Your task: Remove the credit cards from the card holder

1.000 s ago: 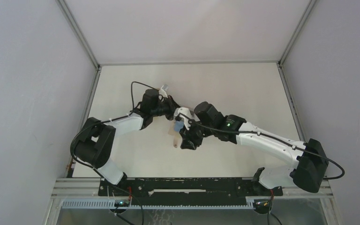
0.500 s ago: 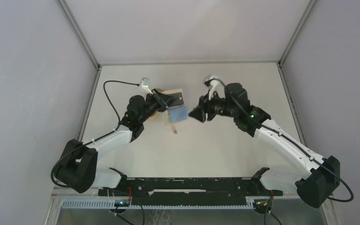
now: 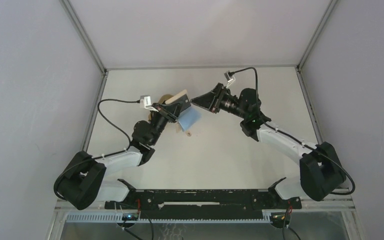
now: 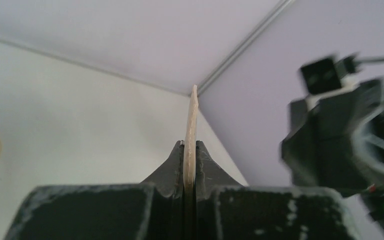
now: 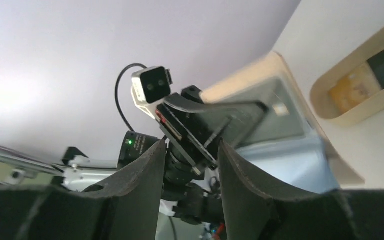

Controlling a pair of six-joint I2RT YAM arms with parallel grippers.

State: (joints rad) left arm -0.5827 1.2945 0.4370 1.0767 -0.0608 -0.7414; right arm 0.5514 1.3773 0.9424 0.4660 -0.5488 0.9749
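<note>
My left gripper (image 3: 175,110) is shut on the tan card holder (image 3: 179,100) and holds it raised above the table. In the left wrist view the holder (image 4: 192,117) stands edge-on between the jaws of that gripper (image 4: 189,146). A light blue credit card (image 3: 190,117) sticks out of the holder's lower side, and it shows in the right wrist view as the card (image 5: 285,162) under the holder (image 5: 252,75). The holder's tab (image 3: 186,131) hangs below. My right gripper (image 3: 198,101) is open and empty, a short way right of the holder and facing it; its jaws (image 5: 192,145) hold nothing.
An oval tan tray (image 3: 165,98) with a raised rim lies on the table behind the left gripper, and the right wrist view shows the tray (image 5: 330,107) with something inside. Grey walls close the table at the back and on both sides.
Both arms rose from the table's middle. The left carried the holder up and back, with the blue card now showing further out. The right gripper drew off to the back, turned toward the holder.
</note>
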